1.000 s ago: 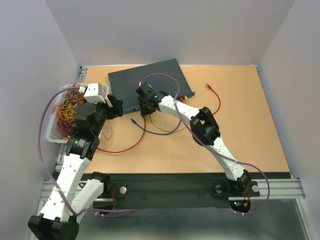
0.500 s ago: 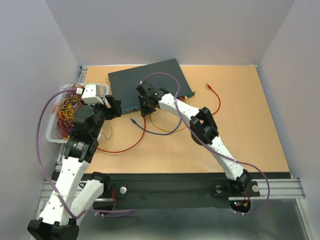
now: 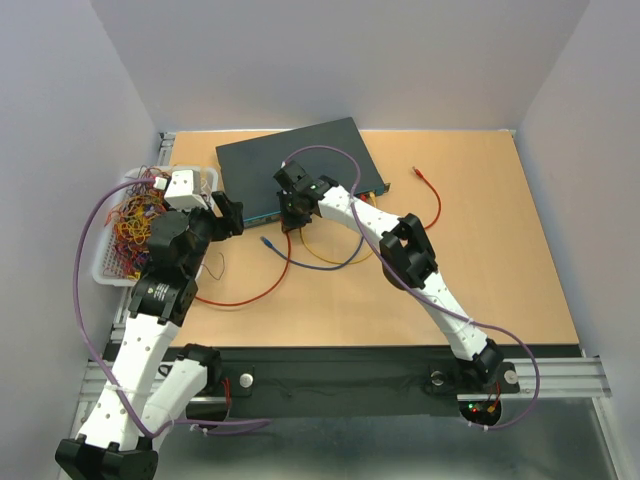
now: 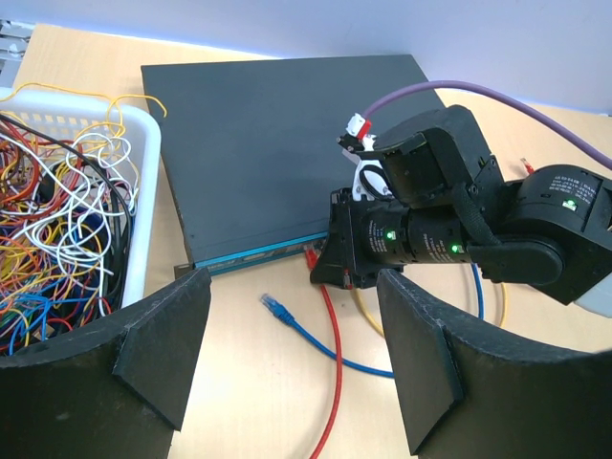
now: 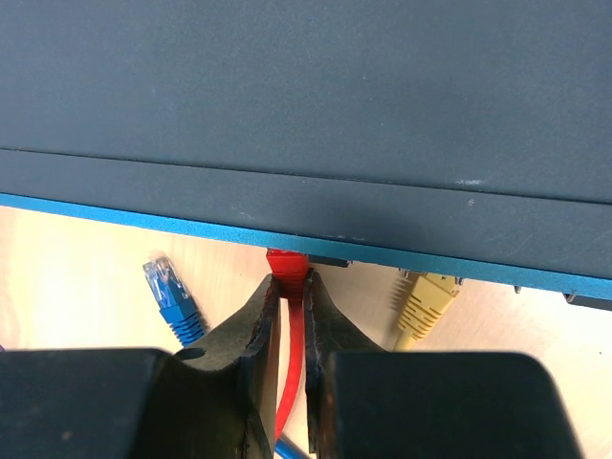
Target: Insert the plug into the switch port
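Flat on the table, a little askew: the switch, dark blue-grey, its long socket face edged with a blue strip and turned toward the arms.

About a third of the way along that face from its left end: the right gripper, fingers squeezed narrow on a red plug and the first stretch of its red cable; plug aimed straight at the switch, nose up against the face just under the blue strip, at a dark opening; cannot tell whether fully seated; cable running back between the pads, then off across the table in a loop away from the switch.

Near the switch's left front corner, short of the socket face and not touching it: the left gripper, fingers spread wide apart, gripping nothing.

Just in front of the switch's socket face, left of the red plug: a blue plug, loose on the table, clear of the switch, pointing roughly toward it.

Right of the red plug, nose up at the same face: a yellow plug; cannot tell whether in a port.

Just beside the switch's left short end: a white wire basket, heaped with tangled wires of many colours.

Beyond the switch's right end, apart from it: a second red connector, lying loose on the table.
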Controlling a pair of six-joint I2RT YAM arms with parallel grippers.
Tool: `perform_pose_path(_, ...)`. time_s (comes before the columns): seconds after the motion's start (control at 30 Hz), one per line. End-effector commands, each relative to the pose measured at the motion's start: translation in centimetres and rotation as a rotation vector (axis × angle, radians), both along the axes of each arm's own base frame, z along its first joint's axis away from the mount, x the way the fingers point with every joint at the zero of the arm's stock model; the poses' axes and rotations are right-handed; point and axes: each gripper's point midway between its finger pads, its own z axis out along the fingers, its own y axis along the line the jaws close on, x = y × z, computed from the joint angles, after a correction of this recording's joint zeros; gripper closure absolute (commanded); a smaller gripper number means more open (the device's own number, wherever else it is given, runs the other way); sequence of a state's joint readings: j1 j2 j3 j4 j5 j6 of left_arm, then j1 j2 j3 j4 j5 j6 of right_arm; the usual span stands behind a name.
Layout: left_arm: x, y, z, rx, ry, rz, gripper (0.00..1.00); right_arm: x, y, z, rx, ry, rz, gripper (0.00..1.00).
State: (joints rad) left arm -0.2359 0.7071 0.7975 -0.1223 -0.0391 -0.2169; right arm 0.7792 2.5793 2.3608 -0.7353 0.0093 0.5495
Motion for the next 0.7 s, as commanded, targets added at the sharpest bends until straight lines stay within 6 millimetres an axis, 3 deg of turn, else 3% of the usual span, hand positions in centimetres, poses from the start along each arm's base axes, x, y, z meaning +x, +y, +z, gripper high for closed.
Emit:
perform_pose_path(0.0, 0.0, 0.1, 1.1, 0.007, -0.050, 0.004, 0.19, 0.2, -0.9, 0.2, -0.006, 0.012, -0.026, 1.00)
perform_pose_path(0.27, 0.0, 0.1, 1.0, 0.008, -0.049, 0.006, 0.19, -1.1, -0.6, 0.6, -0.007, 0.021, -0.012, 1.00)
perform_pose_path(0.67, 0.1, 0.1, 1.1, 0.009, -0.049, 0.006, 0.19, -0.8, -0.3, 0.4, -0.008, 0.012, -0.006, 1.00)
